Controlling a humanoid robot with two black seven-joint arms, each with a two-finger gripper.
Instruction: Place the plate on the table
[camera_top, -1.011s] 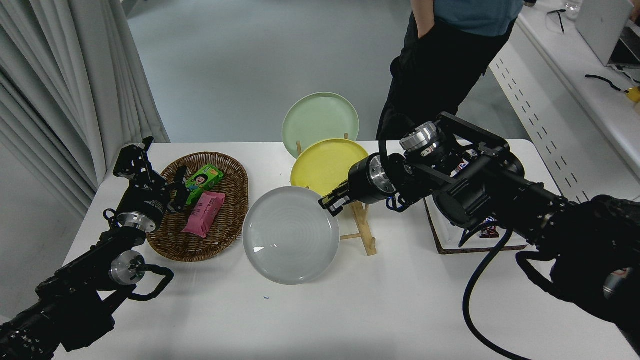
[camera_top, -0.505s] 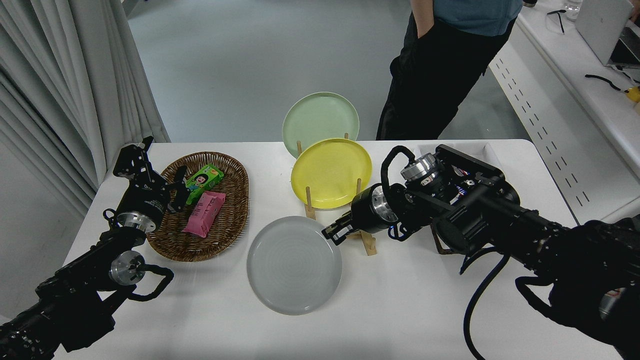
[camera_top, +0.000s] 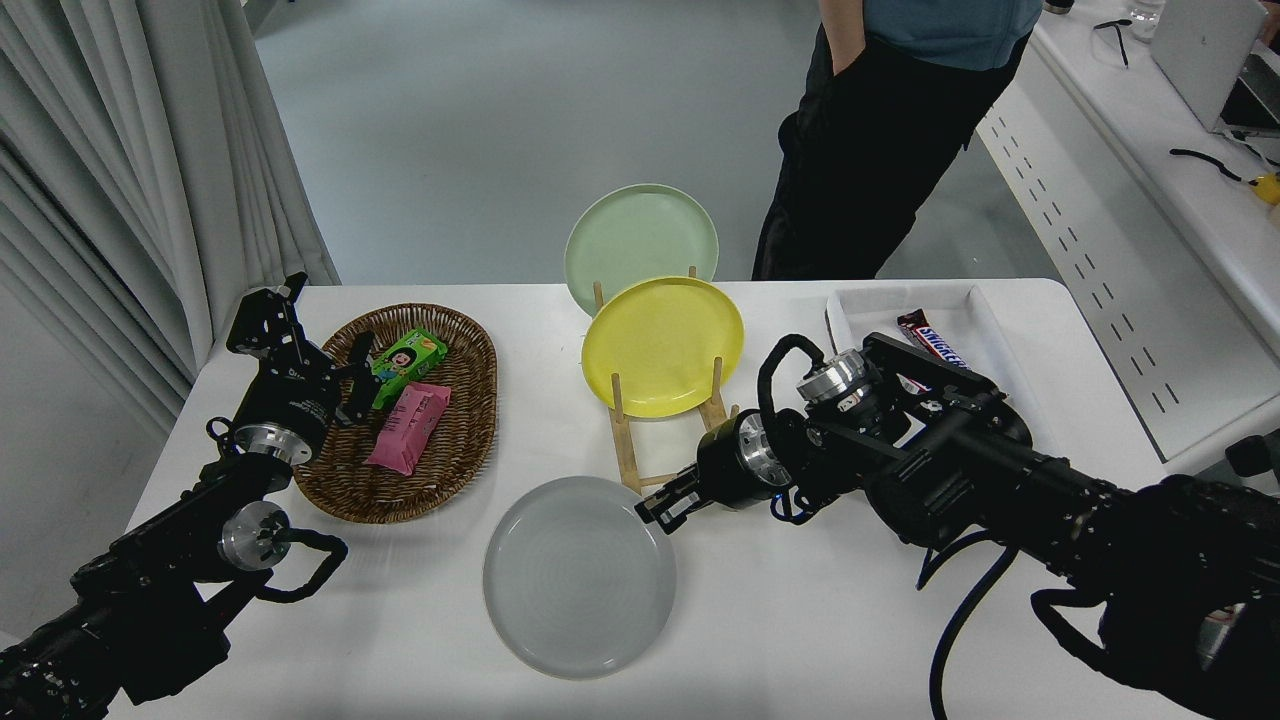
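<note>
One grey plate (camera_top: 579, 577): held just above the table (camera_top: 800, 620), near its front edge, centre. My right gripper (camera_top: 657, 507): fingers clamped on the plate's far right rim. My left gripper (camera_top: 262, 322): parked by the left edge beside the wicker basket (camera_top: 470, 400); open and empty

Floor (camera_top: 480, 130): plain pale grey-blue, smooth, even diffuse light with no hard shadows. Pleated light grey curtain (camera_top: 150, 170) hangs down the left side. Right side: a long white counter (camera_top: 1150, 150) runs along the edge, its lower front panel (camera_top: 1080, 240) marked with rows of short dashes. On the counter: a laptop (camera_top: 1215, 65), some black cables (camera_top: 1210, 165), something yellow (camera_top: 1268, 187). No windows or walls in shot.
</note>
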